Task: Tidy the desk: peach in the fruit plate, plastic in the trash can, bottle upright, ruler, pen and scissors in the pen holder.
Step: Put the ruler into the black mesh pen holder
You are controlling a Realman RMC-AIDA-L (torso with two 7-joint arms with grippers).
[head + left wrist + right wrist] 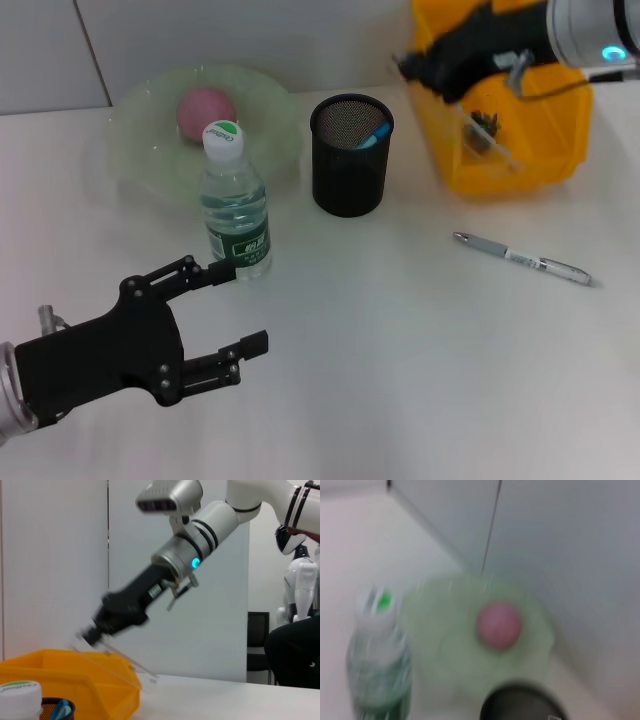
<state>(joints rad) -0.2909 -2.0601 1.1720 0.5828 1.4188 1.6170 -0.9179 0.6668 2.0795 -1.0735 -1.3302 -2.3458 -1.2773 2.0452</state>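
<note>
Nearest, the left hand [237,308] hovers low over the surface [400,380], fingers spread and grasping nothing, just short of the upright bottle [234,205]. Behind the bottle, the peach [205,108] lies in the green plate [270,110]. Right hand [425,70] reaches over the yellow bin [520,160]; its grip cannot be told. Black pen holder [348,160] stands between plate and bin. One pen [522,258] lies flat on the surface.

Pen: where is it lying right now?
In the head view the pen lies flat on the table on the robot's right side, in front of the yellow bin and right of the black mesh pen holder.
</note>
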